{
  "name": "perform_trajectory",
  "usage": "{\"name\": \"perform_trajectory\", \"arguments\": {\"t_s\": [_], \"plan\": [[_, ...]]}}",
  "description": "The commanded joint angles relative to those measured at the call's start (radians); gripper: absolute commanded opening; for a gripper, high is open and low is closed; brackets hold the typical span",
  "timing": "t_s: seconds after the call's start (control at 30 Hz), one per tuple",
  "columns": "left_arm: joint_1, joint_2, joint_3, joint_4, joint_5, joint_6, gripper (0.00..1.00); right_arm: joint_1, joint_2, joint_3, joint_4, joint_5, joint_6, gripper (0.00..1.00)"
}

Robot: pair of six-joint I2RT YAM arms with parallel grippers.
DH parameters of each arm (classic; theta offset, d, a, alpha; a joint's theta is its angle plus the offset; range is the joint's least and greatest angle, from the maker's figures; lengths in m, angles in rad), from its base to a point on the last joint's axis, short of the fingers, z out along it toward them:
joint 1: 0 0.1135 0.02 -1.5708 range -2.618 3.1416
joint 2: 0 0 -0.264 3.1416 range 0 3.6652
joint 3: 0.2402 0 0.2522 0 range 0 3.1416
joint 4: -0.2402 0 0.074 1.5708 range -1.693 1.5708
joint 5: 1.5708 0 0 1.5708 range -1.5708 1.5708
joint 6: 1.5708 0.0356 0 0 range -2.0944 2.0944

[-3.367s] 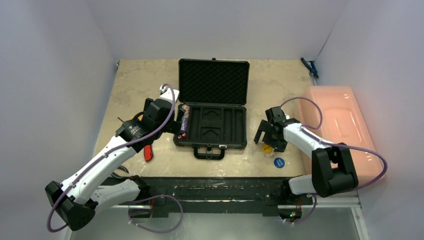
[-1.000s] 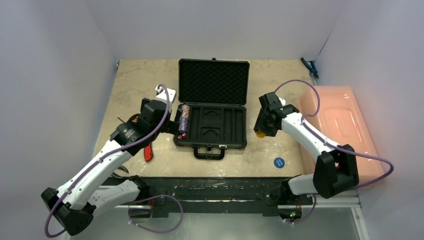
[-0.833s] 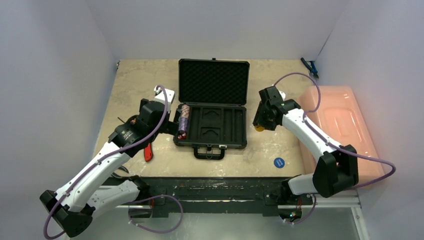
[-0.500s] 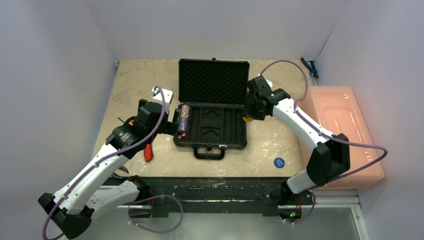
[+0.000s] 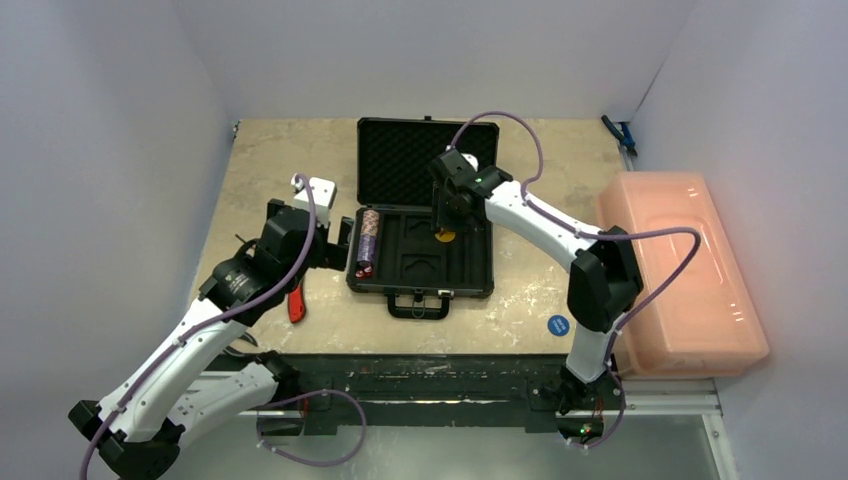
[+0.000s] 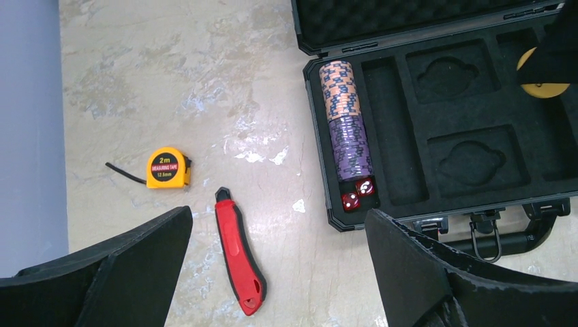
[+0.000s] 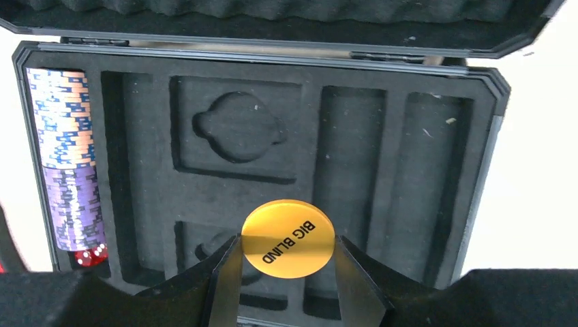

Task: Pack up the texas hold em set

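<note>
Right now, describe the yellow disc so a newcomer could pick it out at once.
Find the open black briefcase in the middle of the table. Over its moulded tray hangs the right claw, pinching the yellow disc by its edges. It is yellow and printed BIG BLIND, unlike the blue disc lying on the table right of the briefcase.

The top camera is looking down from high above the near edge at the whole worktop (image 5: 270,160). Both wrist cameras are facing down from nearer, sharing the open briefcase (image 6: 402,157).
</note>
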Motion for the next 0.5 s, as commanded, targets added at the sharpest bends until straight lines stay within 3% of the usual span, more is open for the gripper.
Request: {"name": "perform_trajectory", "arguments": {"t_s": [0.0, 0.47], "plan": [[0.006, -0.016, -0.002, 0.028, -0.001, 0.006, 1.0, 0.025, 0.047, 0.094, 0.001, 0.012, 0.009, 0.33], [0.005, -0.037, -0.004, 0.028, 0.015, 0.006, 0.99, 0.062, 0.247, 0.301, -0.043, 0.03, -0.005, 0.33]]}}
